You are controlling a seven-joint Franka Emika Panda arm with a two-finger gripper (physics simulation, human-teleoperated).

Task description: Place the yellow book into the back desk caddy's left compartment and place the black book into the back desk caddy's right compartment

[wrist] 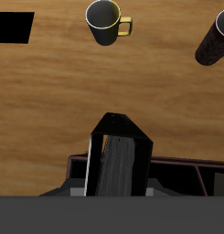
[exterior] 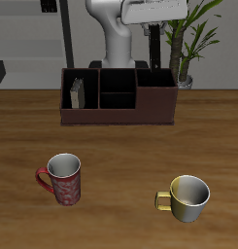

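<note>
The back desk caddy (exterior: 119, 115), a long reddish-brown box with dark sections, stands at the table's back. The yellow book (exterior: 78, 94), dull grey-tan, stands upright in its narrow left compartment (exterior: 72, 86). My gripper (exterior: 154, 27) hangs high above the wide right compartment (exterior: 156, 89), shut on the black book (exterior: 154, 51), which hangs below it clear of the caddy. In the wrist view the black book (wrist: 118, 160) fills the middle, with the caddy's rim (wrist: 182, 172) just beyond it. My fingers are mostly hidden by the book.
A red patterned mug (exterior: 64, 179) and a yellow mug (exterior: 188, 197) stand nearer the table's front edge. Behind the caddy's end, beside the robot's base, is a potted plant (exterior: 184, 44). The wrist view also shows the yellow mug (wrist: 104, 22) and the red mug (wrist: 215, 37).
</note>
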